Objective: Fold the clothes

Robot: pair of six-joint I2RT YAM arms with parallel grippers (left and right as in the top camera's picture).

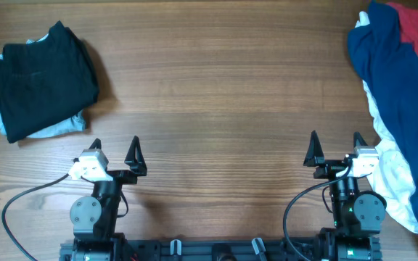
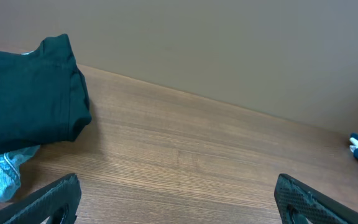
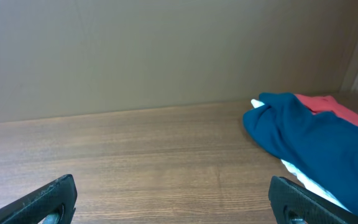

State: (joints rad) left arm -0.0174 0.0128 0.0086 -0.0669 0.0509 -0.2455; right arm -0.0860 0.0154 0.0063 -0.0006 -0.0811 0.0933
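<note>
A folded black garment (image 1: 42, 76) lies at the far left of the table on top of a light-blue denim piece (image 1: 67, 127). Along the right edge sprawls an unfolded heap: a navy blue garment (image 1: 401, 87), a red one (image 1: 416, 27) and a white one (image 1: 398, 177). My left gripper (image 1: 115, 146) stands open near the front edge, well short of the black garment (image 2: 23, 93). Over on the right, my right gripper (image 1: 334, 143) is open too, just left of the heap, with the navy garment (image 3: 309, 137) ahead to its right. Neither holds anything.
Bare wooden tabletop (image 1: 216, 94) stretches between the two piles. Both arm bases and their black cables (image 1: 20, 206) sit at the front edge. A plain wall backs the table in the wrist views.
</note>
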